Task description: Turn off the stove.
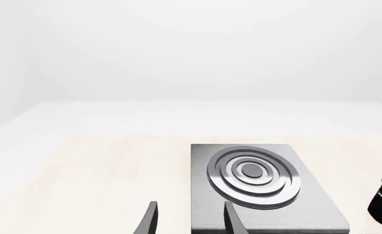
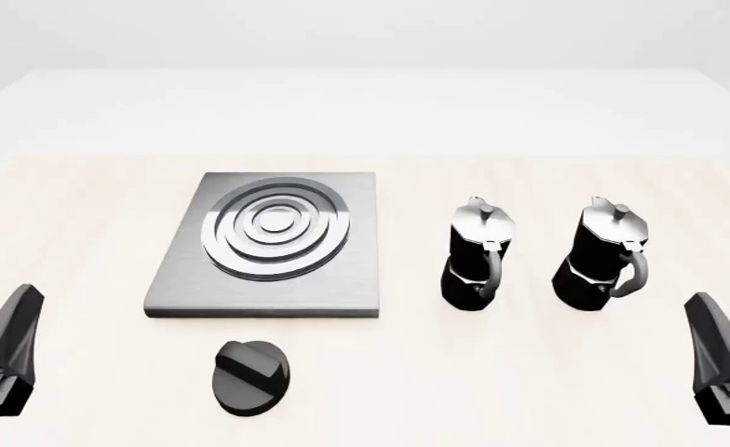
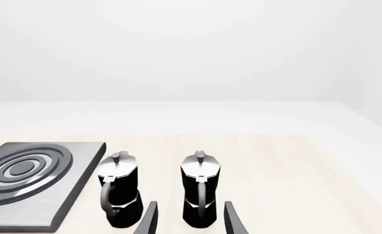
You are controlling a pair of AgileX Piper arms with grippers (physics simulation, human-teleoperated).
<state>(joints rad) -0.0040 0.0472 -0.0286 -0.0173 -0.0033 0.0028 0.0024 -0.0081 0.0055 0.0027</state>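
The stove [image 2: 269,244] is a flat square grey metal plate with raised concentric silver rings, lying left of centre on the pale wooden table. Its round black knob [image 2: 252,374] with a ridge lies on the table just in front of the plate. My left gripper [image 2: 15,321] is open and empty at the near left, well left of the knob. My right gripper [image 2: 710,321] is open and empty at the near right. The left wrist view shows the stove [image 1: 256,187] ahead of the open left gripper [image 1: 191,220]; the knob is out of that view.
Two black-and-silver moka pots [image 2: 479,253] [image 2: 605,253] stand upright side by side to the right of the stove. In the right wrist view they [image 3: 119,191] [image 3: 200,191] stand ahead of the open right gripper [image 3: 191,220], with the stove [image 3: 22,181] beside them.
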